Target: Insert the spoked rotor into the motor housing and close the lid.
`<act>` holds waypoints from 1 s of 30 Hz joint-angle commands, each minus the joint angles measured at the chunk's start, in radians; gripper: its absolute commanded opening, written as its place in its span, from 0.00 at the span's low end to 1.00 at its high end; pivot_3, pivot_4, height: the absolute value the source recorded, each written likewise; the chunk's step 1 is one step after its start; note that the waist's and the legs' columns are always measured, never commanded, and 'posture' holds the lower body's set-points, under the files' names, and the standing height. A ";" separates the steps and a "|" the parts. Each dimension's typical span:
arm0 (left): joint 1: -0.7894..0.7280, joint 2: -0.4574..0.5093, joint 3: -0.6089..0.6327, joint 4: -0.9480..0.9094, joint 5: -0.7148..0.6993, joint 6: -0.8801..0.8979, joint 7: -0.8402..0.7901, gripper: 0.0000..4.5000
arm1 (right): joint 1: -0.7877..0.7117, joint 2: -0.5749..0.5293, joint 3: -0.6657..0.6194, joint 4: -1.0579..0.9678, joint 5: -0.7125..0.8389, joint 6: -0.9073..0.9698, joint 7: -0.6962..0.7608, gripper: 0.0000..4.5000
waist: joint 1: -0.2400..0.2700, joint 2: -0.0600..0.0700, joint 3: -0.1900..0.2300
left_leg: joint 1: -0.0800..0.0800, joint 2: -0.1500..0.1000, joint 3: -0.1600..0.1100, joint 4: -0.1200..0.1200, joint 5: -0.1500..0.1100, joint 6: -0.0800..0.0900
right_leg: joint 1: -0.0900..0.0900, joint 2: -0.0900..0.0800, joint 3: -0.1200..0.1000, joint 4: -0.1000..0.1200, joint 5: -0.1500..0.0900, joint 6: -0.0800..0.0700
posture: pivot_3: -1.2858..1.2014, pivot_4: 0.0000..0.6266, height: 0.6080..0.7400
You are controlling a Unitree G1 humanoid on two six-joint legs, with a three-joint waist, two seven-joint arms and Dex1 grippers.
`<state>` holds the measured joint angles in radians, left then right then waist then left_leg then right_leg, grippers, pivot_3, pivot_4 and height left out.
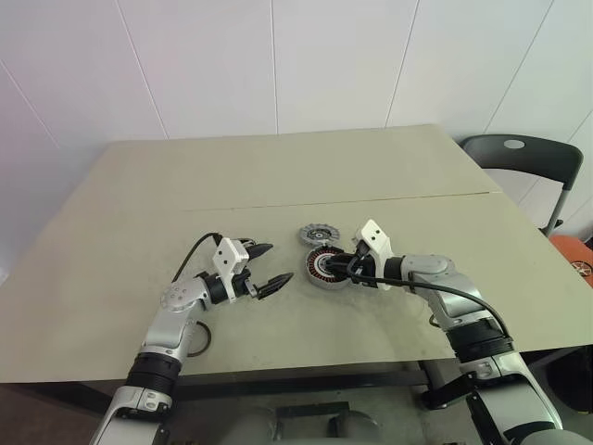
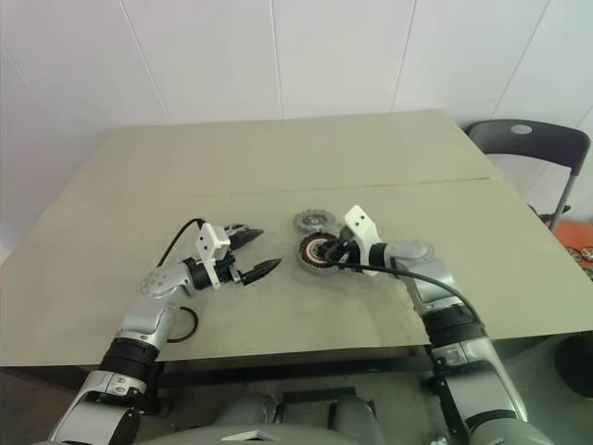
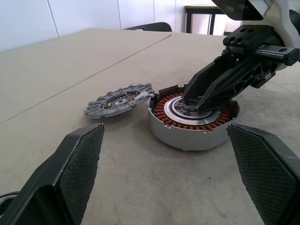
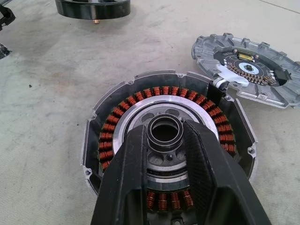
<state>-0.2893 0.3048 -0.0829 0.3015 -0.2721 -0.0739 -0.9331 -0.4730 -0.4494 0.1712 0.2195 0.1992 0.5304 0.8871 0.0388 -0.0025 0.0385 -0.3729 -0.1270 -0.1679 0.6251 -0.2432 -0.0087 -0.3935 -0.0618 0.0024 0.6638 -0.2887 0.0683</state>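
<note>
The motor housing, a silver puck with copper windings, lies on the table right of centre. My right gripper reaches over it from the right, its two black fingers closed on either side of the centre hub. The lid lies tilted just beyond the housing, touching its rim. The spoked rotor, dark-rimmed, sits left of the housing near my left gripper's far finger. My left gripper hovers left of the housing, pointing at it, open wide with nothing between its fingers.
The beige table has a seam running across its middle. A dark cable loop lies under my left forearm near the front edge. A black chair stands off the table's right side.
</note>
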 commanded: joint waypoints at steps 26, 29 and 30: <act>-0.017 0.002 0.012 -0.022 -0.003 -0.014 0.002 1.00 | -0.008 0.004 0.074 0.047 -0.103 -0.056 -0.038 0.00 | 0.002 0.000 -0.001 | 0.002 0.000 0.000 0.003 0.000 0.000 | 0.003 0.000 0.000 0.000 0.001 0.000 | 0.52 0.00 1.00; -0.016 0.002 0.011 -0.025 -0.003 -0.013 0.003 1.00 | 0.000 0.024 0.046 0.045 -0.055 -0.028 -0.020 0.00 | 0.001 0.000 -0.002 | 0.002 0.000 0.000 0.003 0.000 0.000 | 0.004 0.000 0.000 0.001 0.001 0.000 | 0.52 0.00 1.00; -0.015 0.002 0.011 -0.026 -0.003 -0.013 0.004 1.00 | 0.002 0.035 0.023 0.045 -0.021 -0.009 -0.009 0.00 | 0.001 0.000 -0.003 | 0.002 0.000 0.000 0.003 0.000 0.000 | 0.004 0.000 0.000 0.000 0.001 0.000 | 0.52 0.00 1.00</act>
<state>-0.2894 0.3040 -0.0834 0.3018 -0.2716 -0.0740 -0.9319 -0.4871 -0.4260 0.2049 0.2483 0.1491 0.4820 0.8627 0.0400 -0.0025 0.0359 -0.3706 -0.1270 -0.1681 0.6285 -0.2434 -0.0085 -0.3894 -0.0613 0.0023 0.6643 -0.2880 0.0683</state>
